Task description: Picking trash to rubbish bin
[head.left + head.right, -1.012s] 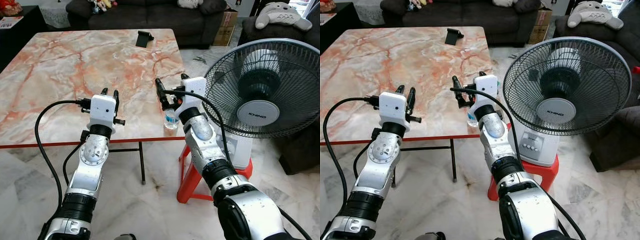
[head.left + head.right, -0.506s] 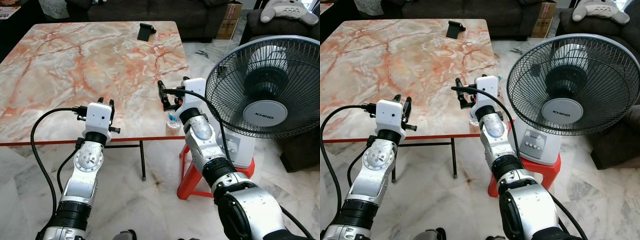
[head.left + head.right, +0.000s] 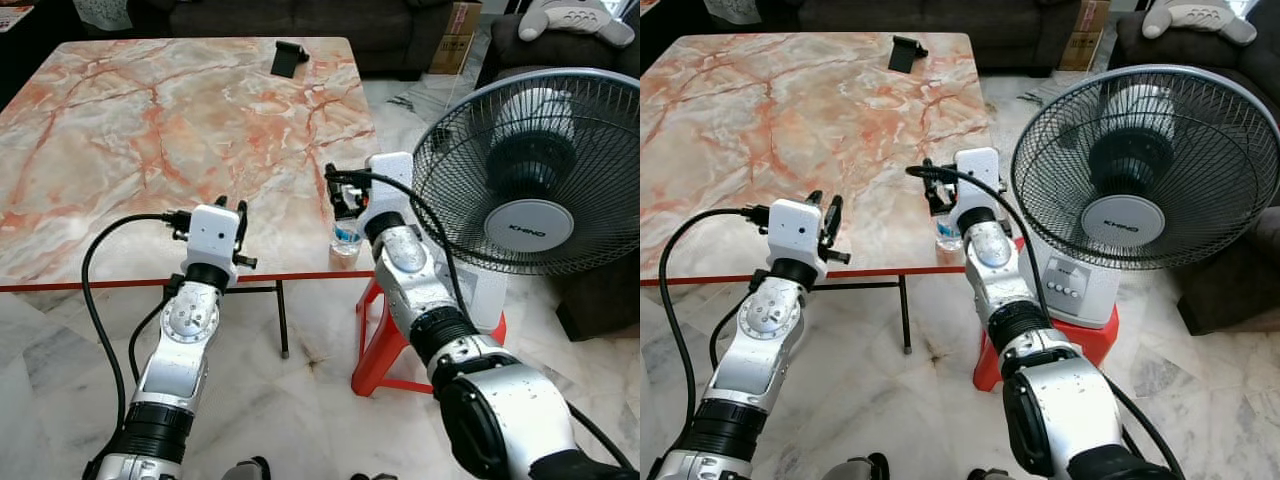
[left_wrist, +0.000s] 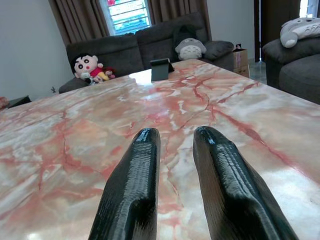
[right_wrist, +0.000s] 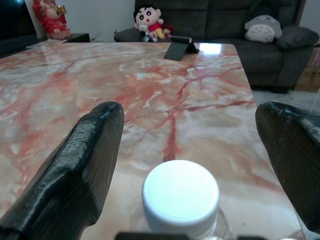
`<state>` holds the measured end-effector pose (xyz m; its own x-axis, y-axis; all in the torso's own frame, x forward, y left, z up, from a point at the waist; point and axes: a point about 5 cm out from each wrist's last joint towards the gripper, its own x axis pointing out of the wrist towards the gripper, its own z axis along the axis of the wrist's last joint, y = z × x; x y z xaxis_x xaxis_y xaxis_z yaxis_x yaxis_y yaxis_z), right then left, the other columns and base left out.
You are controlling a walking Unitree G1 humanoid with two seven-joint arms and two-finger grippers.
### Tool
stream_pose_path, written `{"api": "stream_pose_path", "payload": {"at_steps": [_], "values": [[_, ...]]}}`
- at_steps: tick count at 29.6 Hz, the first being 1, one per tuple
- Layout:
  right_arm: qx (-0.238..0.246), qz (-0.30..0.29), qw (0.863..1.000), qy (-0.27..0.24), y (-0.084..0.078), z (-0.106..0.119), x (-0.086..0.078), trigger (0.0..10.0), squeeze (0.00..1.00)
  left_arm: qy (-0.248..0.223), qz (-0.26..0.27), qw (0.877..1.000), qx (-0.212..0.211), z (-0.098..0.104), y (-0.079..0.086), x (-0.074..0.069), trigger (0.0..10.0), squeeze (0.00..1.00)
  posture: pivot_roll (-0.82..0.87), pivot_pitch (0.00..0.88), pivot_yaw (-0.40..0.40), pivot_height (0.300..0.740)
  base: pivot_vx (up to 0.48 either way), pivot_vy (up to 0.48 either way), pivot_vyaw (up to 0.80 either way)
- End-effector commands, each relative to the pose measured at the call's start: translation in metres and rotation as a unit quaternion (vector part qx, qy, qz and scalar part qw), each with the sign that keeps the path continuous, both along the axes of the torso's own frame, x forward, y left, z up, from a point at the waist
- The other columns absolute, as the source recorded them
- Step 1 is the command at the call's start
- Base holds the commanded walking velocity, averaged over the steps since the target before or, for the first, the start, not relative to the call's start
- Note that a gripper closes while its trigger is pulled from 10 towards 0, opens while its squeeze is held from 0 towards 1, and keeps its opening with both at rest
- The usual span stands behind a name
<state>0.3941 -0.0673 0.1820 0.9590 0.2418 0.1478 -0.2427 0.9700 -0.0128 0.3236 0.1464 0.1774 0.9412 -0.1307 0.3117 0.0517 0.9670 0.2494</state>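
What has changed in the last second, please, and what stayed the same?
The right gripper has settled with its open fingers on either side of the bottle at the table edge, not yet gripping it. The left gripper stays low over the table. Bottle, fan and stand have not moved.

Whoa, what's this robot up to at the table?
It's going for a small plastic bottle standing at the near edge of the marble table. The right gripper hangs just above the white cap, its fingers spread wide on either side, nothing gripped yet. The left gripper hovers over the table's front edge, fingers a little apart and holding nothing. A fan stands on a red stool to the right.
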Motion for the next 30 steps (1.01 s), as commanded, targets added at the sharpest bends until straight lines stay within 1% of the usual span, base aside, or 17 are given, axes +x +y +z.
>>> {"api": "stream_pose_path", "payload": {"at_steps": [1,7,8,9,10,11,30], "values": [[-0.005,0.001,1.0,0.007,0.004,0.003,0.002,10.0,0.0,-0.004,-0.008,1.0,0.004,0.003,-0.002,-0.002,10.0,0.0,0.17,0.153,-0.034,0.74,0.0,0.0,0.0],[0.001,-0.01,1.0,0.004,0.0,0.004,0.002,10.0,0.0,-0.003,-0.012,1.0,0.004,0.003,-0.004,-0.001,10.0,0.0,0.17,0.146,-0.032,0.74,0.0,0.0,0.0],[0.003,-0.01,1.0,0.004,0.0,0.003,0.002,4.9,0.0,-0.003,-0.018,1.0,0.003,0.003,-0.006,-0.001,10.0,0.0,0.17,0.139,-0.029,0.74,0.0,0.0,0.0],[0.002,-0.01,1.0,0.005,0.0,0.003,0.002,4.5,0.0,-0.003,-0.02,1.0,0.002,0.003,-0.007,0.0,10.0,0.0,0.17,0.137,-0.027,0.74,0.0,0.0,0.0],[0.001,-0.011,1.0,0.006,0.0,0.002,0.002,3.8,0.0,-0.003,-0.021,1.0,0.002,0.003,-0.008,0.0,10.0,0.0,0.17,0.137,-0.027,0.74,0.0,0.0,0.0],[0.0,-0.012,1.0,0.008,-0.001,0.002,0.002,0.0,0.0,-0.004,-0.023,1.0,0.001,0.004,-0.009,0.0,10.0,0.0,0.17,0.133,-0.027,0.74,0.0,0.0,0.0],[-0.011,-0.002,0.999,0.034,0.003,-0.009,0.0,0.0,0.0,-0.004,-0.036,0.999,0.006,0.006,-0.012,0.003,10.0,0.0,0.17,0.117,-0.02,0.74,0.0,0.0,0.0]]}}
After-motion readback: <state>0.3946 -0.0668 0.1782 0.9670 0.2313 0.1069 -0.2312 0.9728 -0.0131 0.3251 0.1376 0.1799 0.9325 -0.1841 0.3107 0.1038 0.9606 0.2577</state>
